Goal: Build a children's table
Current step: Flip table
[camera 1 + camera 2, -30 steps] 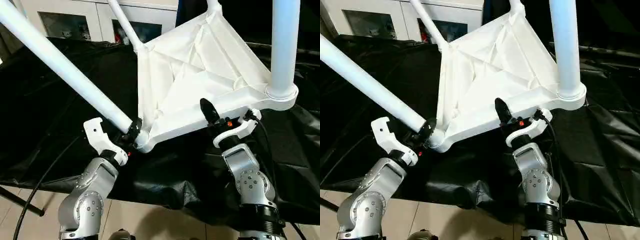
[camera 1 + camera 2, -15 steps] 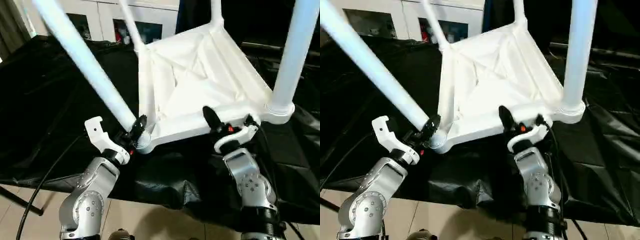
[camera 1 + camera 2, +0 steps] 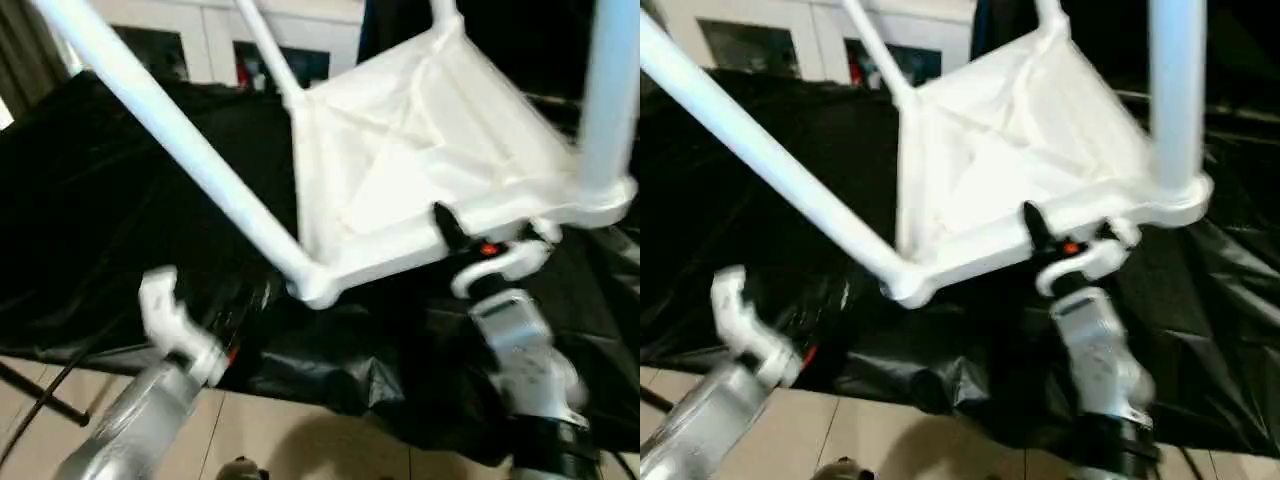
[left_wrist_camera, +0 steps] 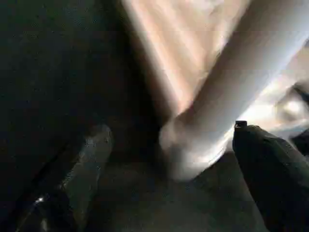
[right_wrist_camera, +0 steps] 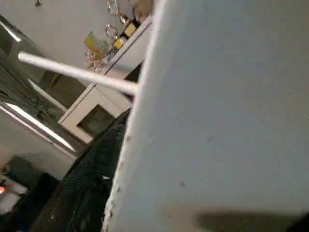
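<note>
Black sheeting (image 3: 120,200) covers the work surface and drapes over its near edge above a tiled floor (image 3: 300,440). Behind it stands a white cabinet (image 3: 210,40) with glass doors.

On the sheeting lies the table top (image 3: 400,170), upside down, its ribbed underside facing up. The top is tilted, with the near edge raised off the sheeting. Four legs are seated in the corner sockets:
- Near-left leg (image 3: 170,140): leans away toward the upper left from the near-left socket (image 3: 315,285).
- Near-right leg (image 3: 610,90): stands roughly upright in its socket at the right corner.
- Far-left leg (image 3: 262,45): thin in view, rises toward the cabinet.
- Far-right leg (image 3: 443,12): only its base is in frame, at the far corner.

Right gripper (image 3: 470,240): clamped on the near edge of the top, between the two near sockets. One black finger (image 3: 447,225) lies over the rim on the ribbed side; the white gripper body sits below the edge. The right wrist view shows the white plastic pressed close against the camera, with the cabinet and a leg beyond.

Left gripper (image 4: 169,159): jaws spread wide, holding nothing. It sits below and left of the near-left socket, apart from it. In the left wrist view the two black fingers (image 4: 270,174) stand on either side of the socket and leg base, without contact. From the head view its white body (image 3: 170,320) shows over the near edge of the sheeting.
</note>
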Robot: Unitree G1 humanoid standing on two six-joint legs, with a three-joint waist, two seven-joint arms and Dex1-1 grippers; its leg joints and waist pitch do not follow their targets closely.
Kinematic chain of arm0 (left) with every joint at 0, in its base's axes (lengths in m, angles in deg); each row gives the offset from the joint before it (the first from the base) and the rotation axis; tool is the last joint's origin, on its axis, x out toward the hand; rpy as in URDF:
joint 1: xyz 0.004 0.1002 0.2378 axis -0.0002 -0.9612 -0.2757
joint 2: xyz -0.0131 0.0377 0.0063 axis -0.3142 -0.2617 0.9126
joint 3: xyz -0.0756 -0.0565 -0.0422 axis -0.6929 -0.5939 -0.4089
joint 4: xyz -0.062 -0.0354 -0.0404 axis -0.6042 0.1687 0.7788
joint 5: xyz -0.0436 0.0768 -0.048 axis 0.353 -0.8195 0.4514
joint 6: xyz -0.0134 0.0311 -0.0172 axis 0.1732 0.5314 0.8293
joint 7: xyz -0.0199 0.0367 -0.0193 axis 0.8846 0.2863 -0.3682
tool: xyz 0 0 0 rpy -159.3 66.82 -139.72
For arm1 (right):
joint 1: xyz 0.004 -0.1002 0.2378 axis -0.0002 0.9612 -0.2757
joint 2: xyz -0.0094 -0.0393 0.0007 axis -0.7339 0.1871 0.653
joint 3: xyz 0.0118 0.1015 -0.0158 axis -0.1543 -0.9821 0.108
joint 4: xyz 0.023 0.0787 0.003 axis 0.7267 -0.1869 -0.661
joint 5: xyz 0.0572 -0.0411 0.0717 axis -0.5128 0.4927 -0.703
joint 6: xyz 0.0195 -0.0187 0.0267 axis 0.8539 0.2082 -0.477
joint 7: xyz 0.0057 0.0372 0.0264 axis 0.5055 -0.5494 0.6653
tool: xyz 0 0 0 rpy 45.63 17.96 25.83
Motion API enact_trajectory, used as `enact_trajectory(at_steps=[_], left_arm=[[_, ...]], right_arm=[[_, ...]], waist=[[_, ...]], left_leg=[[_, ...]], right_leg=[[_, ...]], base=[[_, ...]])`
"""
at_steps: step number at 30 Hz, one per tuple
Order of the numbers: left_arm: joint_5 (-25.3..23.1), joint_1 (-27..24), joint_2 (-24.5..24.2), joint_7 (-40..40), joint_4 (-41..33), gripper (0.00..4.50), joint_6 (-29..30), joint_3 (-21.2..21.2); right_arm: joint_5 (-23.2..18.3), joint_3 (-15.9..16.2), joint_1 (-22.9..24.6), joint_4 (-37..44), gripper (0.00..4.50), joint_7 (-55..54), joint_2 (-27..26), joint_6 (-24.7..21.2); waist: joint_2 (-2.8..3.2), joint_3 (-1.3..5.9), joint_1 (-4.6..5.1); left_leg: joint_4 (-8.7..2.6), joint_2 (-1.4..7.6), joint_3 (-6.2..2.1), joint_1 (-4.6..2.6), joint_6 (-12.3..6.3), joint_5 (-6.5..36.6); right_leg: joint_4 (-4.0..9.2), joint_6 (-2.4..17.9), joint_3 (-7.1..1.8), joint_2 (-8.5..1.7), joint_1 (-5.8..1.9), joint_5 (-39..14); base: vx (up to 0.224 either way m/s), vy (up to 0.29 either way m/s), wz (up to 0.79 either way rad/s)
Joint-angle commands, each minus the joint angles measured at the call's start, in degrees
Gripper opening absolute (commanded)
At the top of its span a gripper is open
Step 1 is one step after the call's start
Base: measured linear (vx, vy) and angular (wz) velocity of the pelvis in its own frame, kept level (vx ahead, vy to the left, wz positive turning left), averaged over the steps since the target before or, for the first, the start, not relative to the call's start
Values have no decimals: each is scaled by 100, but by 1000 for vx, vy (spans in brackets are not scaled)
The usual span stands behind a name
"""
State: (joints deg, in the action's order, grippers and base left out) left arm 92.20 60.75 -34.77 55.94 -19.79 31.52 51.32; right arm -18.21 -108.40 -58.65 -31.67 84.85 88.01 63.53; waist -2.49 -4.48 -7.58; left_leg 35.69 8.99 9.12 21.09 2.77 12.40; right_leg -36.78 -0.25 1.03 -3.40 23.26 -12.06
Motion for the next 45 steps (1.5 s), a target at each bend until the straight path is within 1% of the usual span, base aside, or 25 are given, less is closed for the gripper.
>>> enact_trajectory(at_steps=[1,2,4,6,7,9,10,11,12,15,16,20,21,22,23,24,27,28,32,35,36,38,41,43,45], left_arm=[[18,-70,-62,-139,-346,450,130,135],[18,-70,-62,-139,-346,450,130,135],[-263,-141,-241,-176,-514,450,31,258],[-382,-145,-302,-179,-559,450,-13,304],[-653,-49,-481,-159,-616,450,-80,460],[-961,119,-790,-184,-727,450,-117,703],[-1131,265,-987,-276,-842,450,-122,905],[-1131,265,-987,-276,-842,450,-122,905],[-1232,407,-1116,-357,-970,450,-105,1077],[-1417,671,-1237,-427,-1200,450,-78,1363],[-1473,746,-1223,-398,-1232,450,-78,1424],[-1617,865,-1186,-344,-1260,450,-121,1526],[-1719,914,-1206,-309,-1270,450,-156,1589],[-1719,914,-1206,-309,-1270,450,-156,1589],[-1870,1020,-1311,-249,-1330,450,-159,1687],[-1870,1020,-1311,-249,-1330,450,-159,1687],[-2083,1217,-1461,-234,-1378,450,-172,1752],[-2192,1361,-1435,-207,-1363,450,-228,1726],[-2347,1666,-1398,-124,-1308,450,-279,1654],[-2460,1918,-1442,-96,-1252,450,-299,1631],[-2527,2072,-1512,-113,-1231,450,-305,1648],[-2681,2291,-1655,-153,-1213,450,-346,1718],[-3021,2767,-1892,-363,-1137,450,-468,1890],[-3230,3111,-2033,-553,-1036,450,-616,2016],[-3372,3264,-2111,-627,-971,450,-708,2097]], right_arm=[[345,-150,-49,572,217,-30,255,168],[345,-150,-49,572,216,-30,255,168],[600,-58,79,802,215,-146,463,62],[740,6,137,885,215,-194,554,12],[1143,255,259,1030,215,-302,823,-148],[1611,556,389,1217,215,-496,1155,-332],[1778,618,387,1304,215,-659,1247,-388],[1778,618,387,1304,215,-659,1247,-388],[1901,632,329,1352,215,-817,1279,-401],[2061,648,156,1389,215,-1107,1289,-413],[2090,649,85,1367,213,-1174,1284,-401],[2178,673,-28,1332,207,-1247,1323,-382],[2169,700,-74,1331,204,-1309,1384,-395],[2169,700,-74,1331,203,-1309,1384,-395],[2236,756,-174,1331,202,-1443,1514,-463],[2236,756,-174,1331,202,-1443,1514,-463],[2401,761,-299,1405,202,-1523,1507,-608],[2489,747,-356,1439,201,-1518,1484,-675],[2637,812,-405,1421,200,-1527,1577,-711],[2716,916,-446,1425,199,-1565,1673,-709],[2760,987,-463,1455,199,-1548,1734,-725],[2821,1077,-477,1499,199,-1512,1803,-772],[3139,1260,-538,1491,198,-1374,1942,-813],[3315,1371,-599,1398,198,-1296,2039,-783],[3370,1417,-634,1336,198,-1278,2081,-759]], waist=[[86,369,17],[61,363,17],[101,324,-5],[65,321,-6],[74,319,-9],[90,298,-26],[72,290,-6],[80,284,-19],[96,286,-7],[113,296,27],[116,305,32],[76,347,37],[-3,352,44],[42,362,21],[40,360,30],[-16,356,23],[-19,369,27],[-42,382,27],[-19,401,24],[-28,412,15],[-32,402,22],[-20,420,9],[-16,413,9],[-72,415,16],[-58,417,12]], left_leg=[[-462,307,-54,-76,-21,598],[-472,313,-44,-88,11,733],[-519,328,-32,-121,159,1201],[-530,317,-32,-91,200,1207],[-535,310,-44,-64,211,1139],[-532,298,-31,-99,201,1194],[-546,285,-41,-56,219,1192],[-564,289,-56,-50,238,1212],[-559,286,-50,-86,277,1325],[-575,277,-70,-95,418,1564],[-572,278,-71,-118,457,1674],[-578,285,-79,-136,494,1773],[-589,290,-81,-98,465,1659],[-580,293,-79,-112,448,1562],[-573,287,-73,-106,446,1537],[-582,282,-82,-74,424,1439],[-547,271,-53,-73,391,1241],[-543,276,-51,-64,393,1172],[-533,280,-48,-62,442,981],[-524,272,-44,-72,451,925],[-528,271,-46,-47,451,912],[-514,271,-43,-78,467,888],[-516,271,-38,-85,490,901],[-517,283,-38,-75,507,855],[-517,279,-41,-66,497,802]], right_leg=[[402,807,-215,-325,-228,-426],[428,798,-217,-320,-223,-549],[498,659,-235,-312,-174,-1110],[502,526,-245,-322,-203,-1250],[516,421,-250,-326,-206,-1324],[535,196,-268,-307,-160,-1489],[544,103,-265,-319,-190,-1674],[568,20,-261,-328,-194,-1847],[589,-61,-268,-333,-149,-2151],[617,-109,-253,-341,-114,-2572],[627,-102,-254,-338,-89,-2569],[600,-26,-236,-310,-95,-2181],[578,14,-224,-305,-139,-1922],[554,59,-232,-306,-125,-1702],[548,86,-232,-306,-126,-1633],[535,75,-224,-310,-172,-1596],[531,78,-237,-317,-161,-1503],[523,89,-232,-314,-178,-1464],[478,198,-221,-312,-190,-1058],[470,191,-219,-308,-204,-964],[473,198,-221,-318,-216,-957],[460,183,-217,-311,-206,-931],[465,164,-218,-306,-197,-981],[463,186,-217,-321,-213,-1005],[463,181,-220,-322,-213,-996]], base=[[0,0,0],[0,0,0],[0,0,0],[0,0,0],[0,0,0],[0,0,0],[0,0,0],[0,0,0],[0,0,0],[0,0,0],[0,0,0],[0,0,0],[0,0,0],[0,0,0],[0,0,0],[0,0,0],[0,0,0],[0,0,0],[0,0,0],[0,0,0],[0,0,0],[0,0,0],[0,0,0],[0,0,0],[0,0,0]])
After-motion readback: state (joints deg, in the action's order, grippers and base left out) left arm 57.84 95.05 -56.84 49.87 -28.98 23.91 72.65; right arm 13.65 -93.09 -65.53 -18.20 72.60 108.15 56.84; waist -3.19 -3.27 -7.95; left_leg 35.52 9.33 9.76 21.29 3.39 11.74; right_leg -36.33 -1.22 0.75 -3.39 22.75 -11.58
